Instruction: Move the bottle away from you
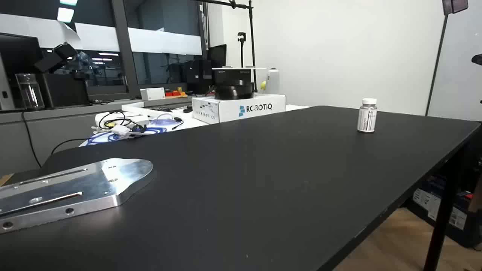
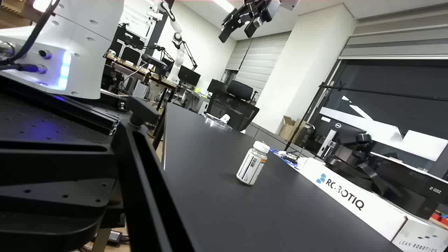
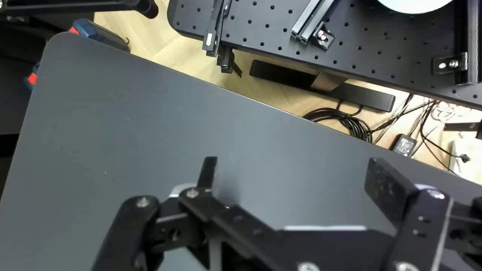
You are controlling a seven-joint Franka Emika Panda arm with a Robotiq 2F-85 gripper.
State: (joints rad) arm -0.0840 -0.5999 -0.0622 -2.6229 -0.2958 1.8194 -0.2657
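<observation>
The bottle, small and white with a white cap and a printed label, stands upright on the dark table in both exterior views [image 1: 366, 116] [image 2: 252, 163]. My gripper [image 2: 237, 34] hangs high above the table, well apart from the bottle, in an exterior view. In the wrist view the gripper [image 3: 293, 163] has its two fingers wide apart, with nothing between them but the tabletop below. A pale curved edge shows behind the left finger there; I cannot tell whether it is the bottle, which is otherwise hidden in that view.
The dark table [image 1: 241, 180] bears a shiny metal plate [image 1: 83, 184] at one end. A white Robotiq box [image 1: 252, 108] [image 2: 350, 196] and cables [image 1: 128, 128] lie alongside it. The perforated robot stand [image 3: 271, 26] is across a floor gap from the table edge.
</observation>
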